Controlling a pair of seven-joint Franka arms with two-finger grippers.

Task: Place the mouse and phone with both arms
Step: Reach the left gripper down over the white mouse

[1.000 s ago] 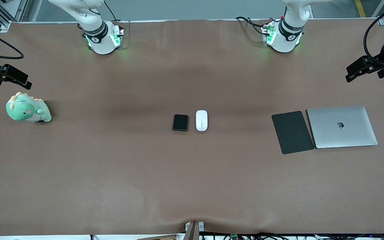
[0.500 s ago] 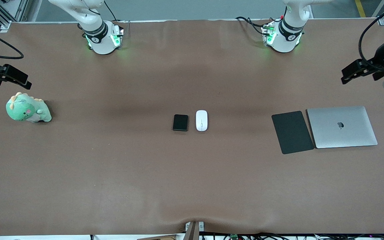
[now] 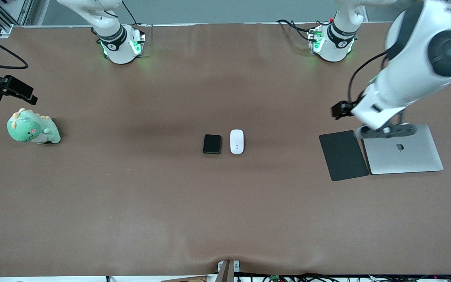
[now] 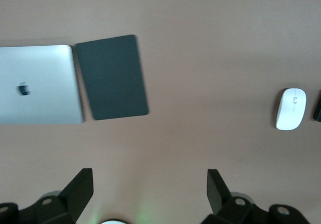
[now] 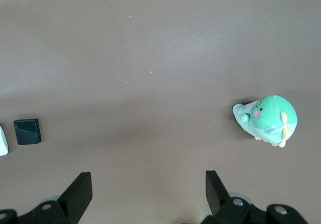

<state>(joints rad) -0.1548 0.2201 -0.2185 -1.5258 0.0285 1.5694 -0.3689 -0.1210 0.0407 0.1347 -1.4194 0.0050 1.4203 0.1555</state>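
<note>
The white mouse [image 3: 237, 141] and the black phone [image 3: 212, 144] lie side by side at the middle of the table, the phone toward the right arm's end. In the left wrist view the mouse [image 4: 291, 108] shows well away from my open, empty left gripper [image 4: 150, 176], with only the phone's edge [image 4: 318, 107] visible. The left arm [image 3: 390, 94] hangs over the table by the mouse pad and laptop. My right gripper [image 3: 22, 92] waits open and empty over the right arm's end of the table; its wrist view shows the phone [image 5: 27, 131] and a sliver of the mouse [image 5: 2, 141].
A matte black mouse pad [image 3: 343, 155] and a closed silver laptop [image 3: 403, 152] lie side by side toward the left arm's end. A green dinosaur plush [image 3: 32, 128] sits at the right arm's end, under the right gripper. Brown cloth covers the table.
The left arm has swung in from the table's end toward the middle and now hangs by the mouse pad and laptop. The right arm, mouse and phone have not moved.
</note>
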